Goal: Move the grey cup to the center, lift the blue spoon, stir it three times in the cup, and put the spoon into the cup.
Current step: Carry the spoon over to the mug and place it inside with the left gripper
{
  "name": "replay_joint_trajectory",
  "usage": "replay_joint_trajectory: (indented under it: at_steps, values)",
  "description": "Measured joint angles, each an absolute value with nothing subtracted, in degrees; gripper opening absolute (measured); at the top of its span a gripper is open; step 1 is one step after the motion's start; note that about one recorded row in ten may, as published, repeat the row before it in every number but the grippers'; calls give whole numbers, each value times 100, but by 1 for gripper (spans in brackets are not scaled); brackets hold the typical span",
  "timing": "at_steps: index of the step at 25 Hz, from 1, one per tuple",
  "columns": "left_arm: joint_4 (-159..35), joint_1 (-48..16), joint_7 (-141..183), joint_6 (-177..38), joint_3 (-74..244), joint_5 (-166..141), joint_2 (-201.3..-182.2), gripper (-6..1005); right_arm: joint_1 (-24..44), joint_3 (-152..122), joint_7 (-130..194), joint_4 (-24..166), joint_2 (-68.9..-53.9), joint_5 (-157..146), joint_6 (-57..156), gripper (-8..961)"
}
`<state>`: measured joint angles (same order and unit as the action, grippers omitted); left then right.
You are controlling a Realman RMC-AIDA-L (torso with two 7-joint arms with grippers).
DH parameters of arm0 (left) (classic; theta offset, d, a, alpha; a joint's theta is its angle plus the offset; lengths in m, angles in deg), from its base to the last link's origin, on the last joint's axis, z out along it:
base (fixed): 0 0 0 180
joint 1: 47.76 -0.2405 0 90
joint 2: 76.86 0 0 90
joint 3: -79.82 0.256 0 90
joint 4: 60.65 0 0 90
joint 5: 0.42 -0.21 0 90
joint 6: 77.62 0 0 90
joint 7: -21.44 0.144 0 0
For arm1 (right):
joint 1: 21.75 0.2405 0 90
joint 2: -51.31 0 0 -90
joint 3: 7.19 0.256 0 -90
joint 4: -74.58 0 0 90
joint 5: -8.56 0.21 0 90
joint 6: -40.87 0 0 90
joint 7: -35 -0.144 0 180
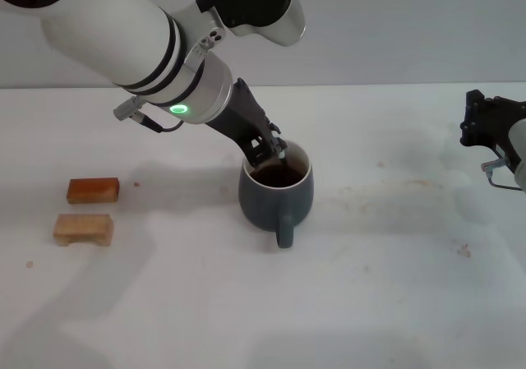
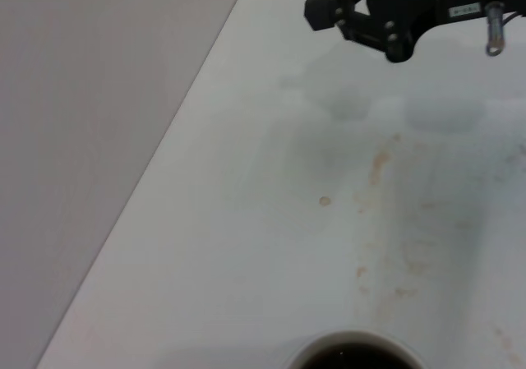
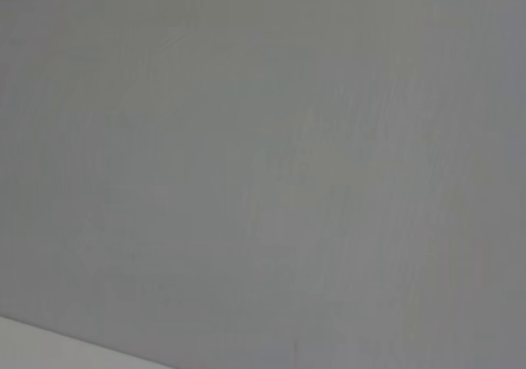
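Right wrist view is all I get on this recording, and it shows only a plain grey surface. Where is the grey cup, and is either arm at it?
Observer: The grey cup stands mid-table, handle toward the robot, dark liquid inside.
Operator: Which arm is at it?
Observer: The left gripper reaches down at the cup's far rim, its tips over the mouth.
Operator: And the blue spoon?
Observer: A pale bit of the blue spoon shows at those tips; the rest is hidden.
Operator: Where is my arm?
Observer: The right gripper sits at the table's right edge, away from the cup.
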<state>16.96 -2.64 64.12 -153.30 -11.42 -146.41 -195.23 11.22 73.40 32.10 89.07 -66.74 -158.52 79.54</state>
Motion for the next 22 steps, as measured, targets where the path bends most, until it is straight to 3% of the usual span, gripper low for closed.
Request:
replay_joint_trajectory:
  at_steps: [22]
  values:
    - [2070, -380, 6049, -16098, -1136, -15011, -19522, 151, 1209, 7339, 3210, 8875, -6655, -15851, 7946, 1]
